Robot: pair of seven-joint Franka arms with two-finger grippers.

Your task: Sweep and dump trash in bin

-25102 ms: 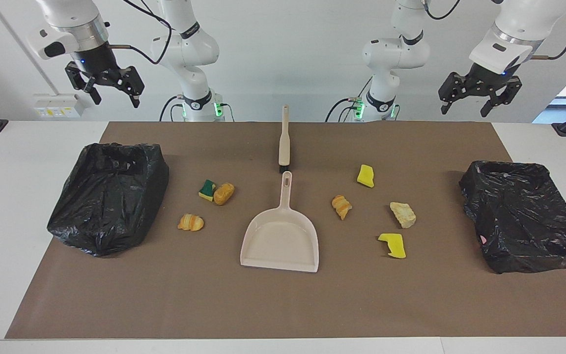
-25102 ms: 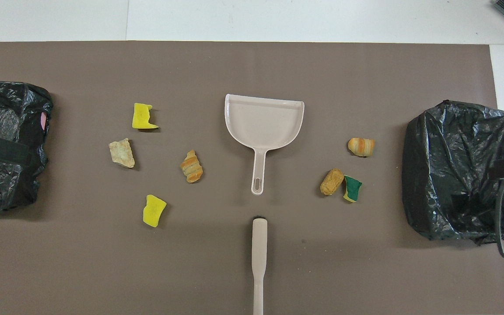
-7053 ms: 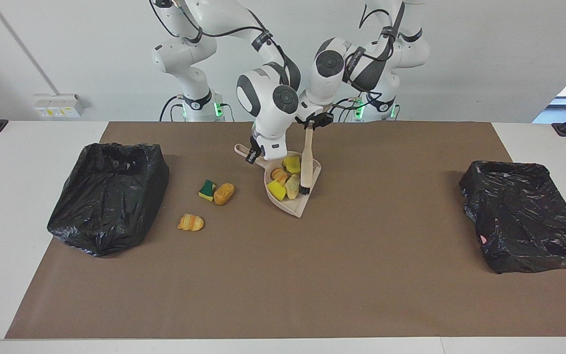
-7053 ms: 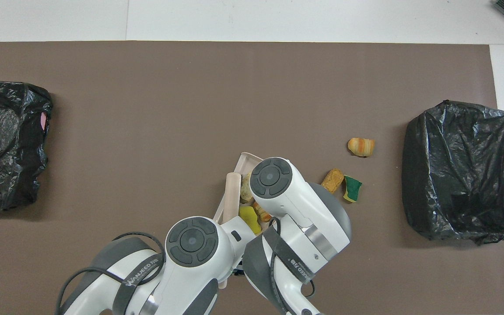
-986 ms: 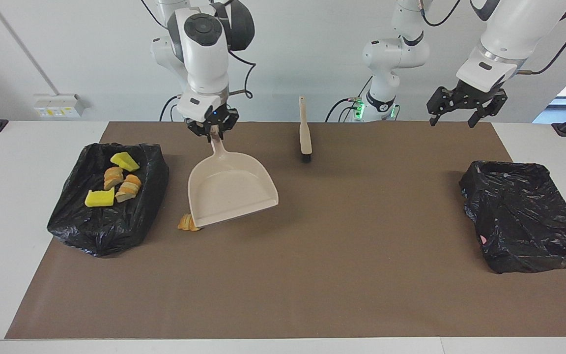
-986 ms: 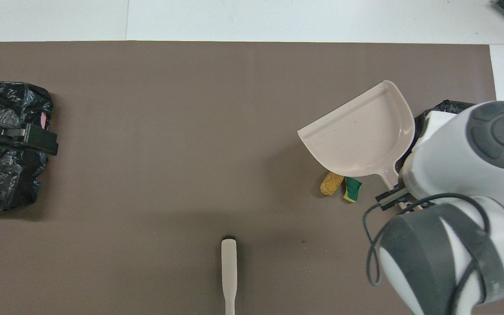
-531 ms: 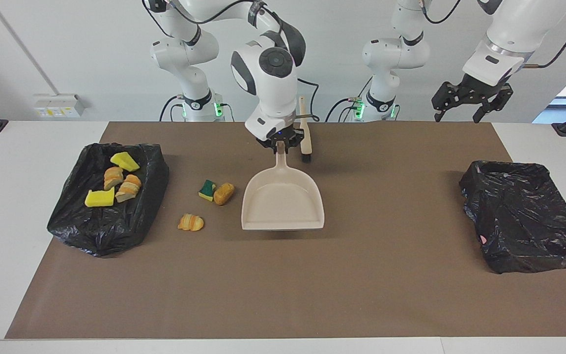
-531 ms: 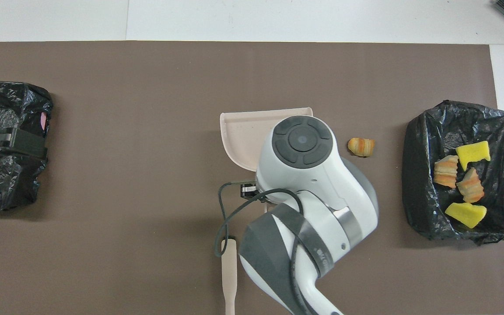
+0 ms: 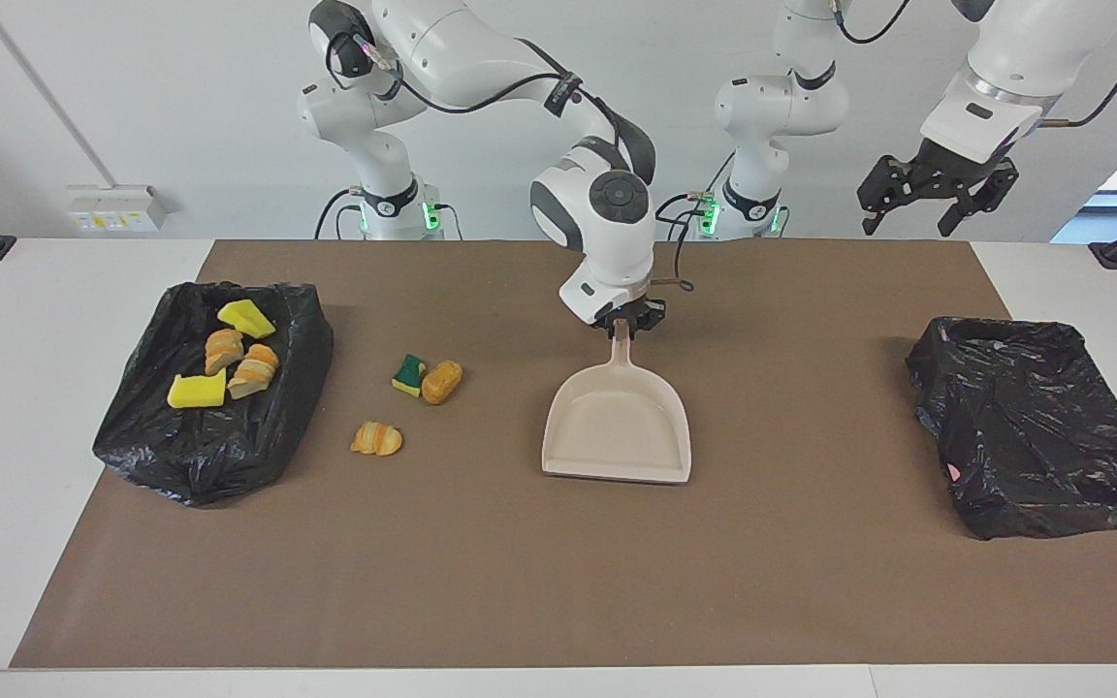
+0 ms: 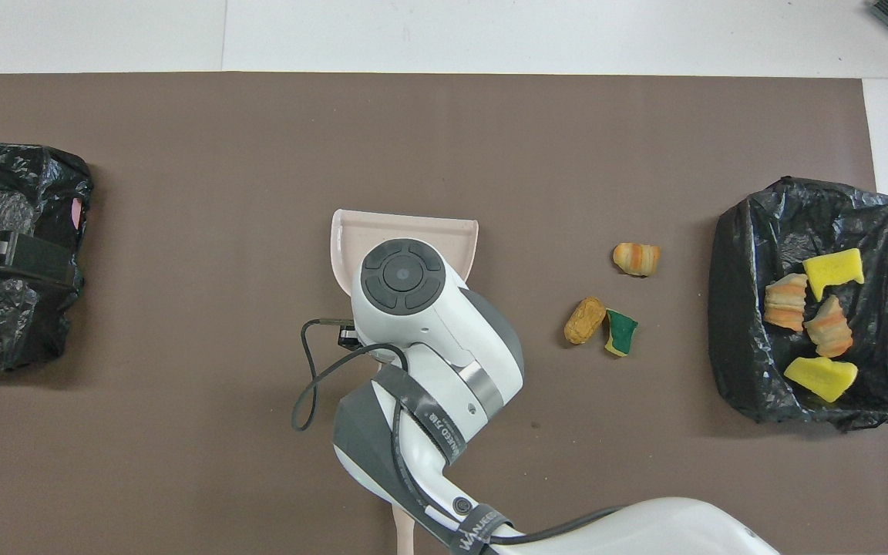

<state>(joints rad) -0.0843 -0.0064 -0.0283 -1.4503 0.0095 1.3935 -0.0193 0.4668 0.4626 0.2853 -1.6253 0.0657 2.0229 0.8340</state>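
My R gripper [image 9: 624, 326] is clamped on the dustpan [image 9: 617, 427] handle, pan mouth pointing away from the robots, long axis running straight out from the claw. Pan is empty. Leftover trash, a green-and-yellow sponge [image 9: 410, 375], a bread roll [image 9: 442, 382] and a croissant [image 9: 376, 439], sits off to the claw's side, toward the R arm's end, short of the loaded bin [image 9: 214, 388]. Four bits are in that bin already. I'd say the pan needs turning toward them. L gripper [image 9: 937, 189] waits up high, wide open, holding nothing, over the L arm's end. Brush handle tip [image 10: 405, 537] only just shows.
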